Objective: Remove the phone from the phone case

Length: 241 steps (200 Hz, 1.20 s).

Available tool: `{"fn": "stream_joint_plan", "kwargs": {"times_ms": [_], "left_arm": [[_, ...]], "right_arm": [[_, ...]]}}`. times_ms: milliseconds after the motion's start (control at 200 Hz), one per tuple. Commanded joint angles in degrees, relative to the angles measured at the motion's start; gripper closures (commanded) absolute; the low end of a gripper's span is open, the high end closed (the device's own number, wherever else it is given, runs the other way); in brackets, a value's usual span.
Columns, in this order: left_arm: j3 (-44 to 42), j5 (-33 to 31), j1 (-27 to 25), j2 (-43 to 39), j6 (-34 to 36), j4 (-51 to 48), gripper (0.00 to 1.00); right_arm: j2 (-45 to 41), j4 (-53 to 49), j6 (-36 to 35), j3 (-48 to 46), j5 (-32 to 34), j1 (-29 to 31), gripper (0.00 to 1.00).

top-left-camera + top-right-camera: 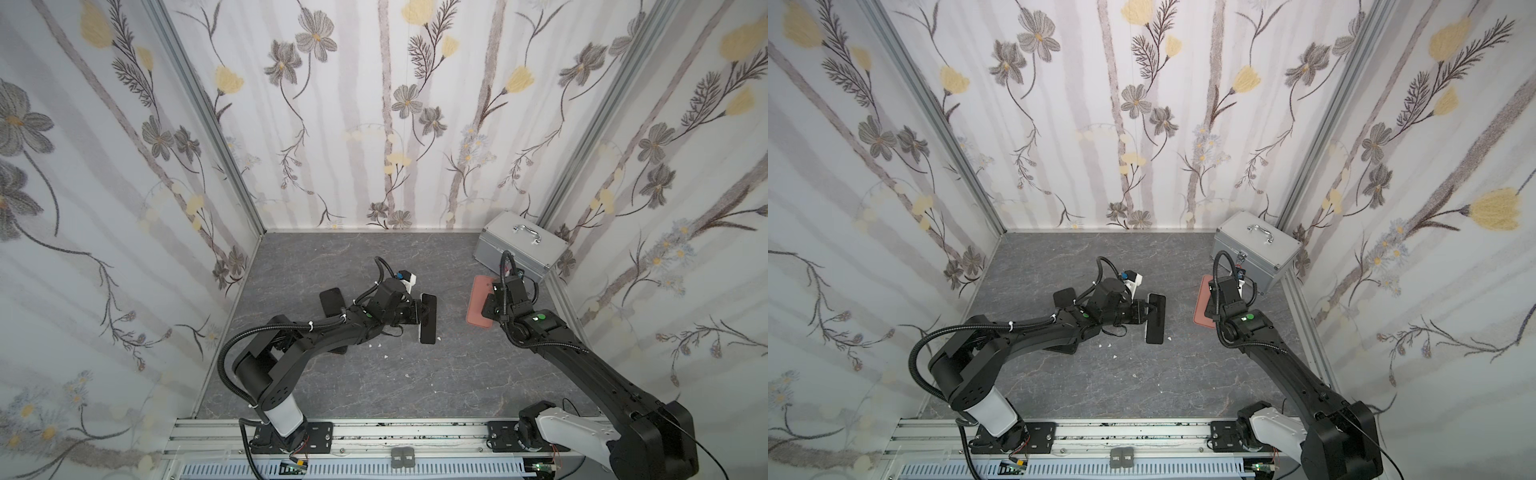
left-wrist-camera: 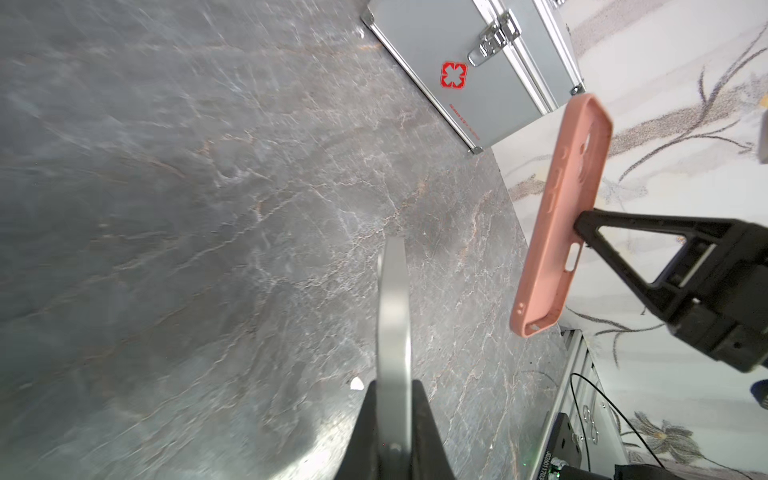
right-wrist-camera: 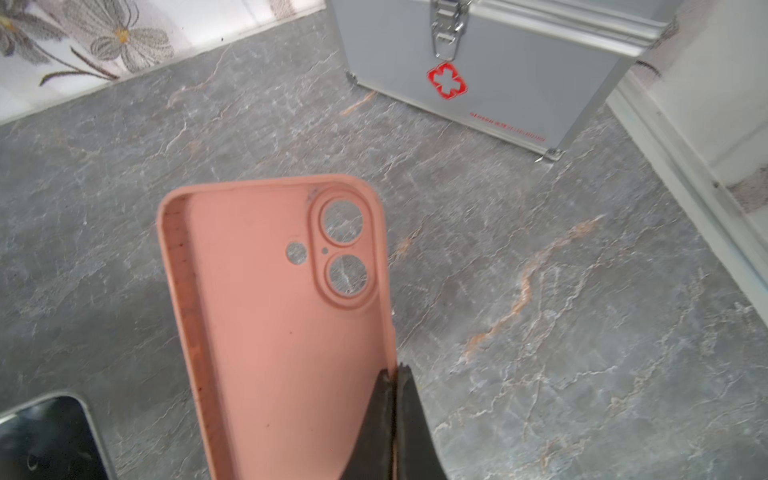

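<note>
The phone [image 1: 429, 320] [image 1: 1155, 320], black-screened with a silver edge [image 2: 392, 316], is out of the case and held above the mid table by my left gripper [image 1: 420, 313] [image 2: 392, 390], which is shut on its long edge. The pink phone case [image 1: 478, 307] [image 1: 1203, 309] is empty, and its camera holes show the table through them [image 3: 266, 311]. My right gripper [image 3: 392, 370] is shut on the case's side wall and holds it off the table, to the right of the phone. In the left wrist view the case [image 2: 557, 224] hangs apart from the phone.
A silver first-aid box [image 1: 519, 247] stands in the back right corner, just behind the case. A flat black object [image 1: 331, 299] lies under the left arm. Small white crumbs [image 1: 379, 345] dot the grey marble table [image 1: 374, 386]. Patterned walls close three sides.
</note>
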Motion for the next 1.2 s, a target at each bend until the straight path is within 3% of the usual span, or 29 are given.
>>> {"fn": "stream_joint_plan", "kwargs": {"times_ms": [0, 265, 699, 1199], "left_arm": [[3.0, -0.7, -1.2, 3.8, -6.5, 4.7, 1.00], [7.4, 1.0, -1.7, 11.1, -13.5, 4.7, 1.00], [9.4, 2.6, -3.6, 16.5, -16.3, 4.8, 1.00], [8.0, 2.4, -4.5, 18.4, -19.2, 6.2, 1.00]], "right_arm": [[-0.5, 0.7, -6.2, 0.5, -4.5, -2.8, 1.00], [8.2, -9.0, -11.9, 5.0, -6.7, -3.4, 1.00], [20.6, -9.0, -14.0, 6.6, -5.7, 0.0, 1.00], [26.7, -7.1, -13.5, 5.7, -9.4, 0.9, 1.00]]}}
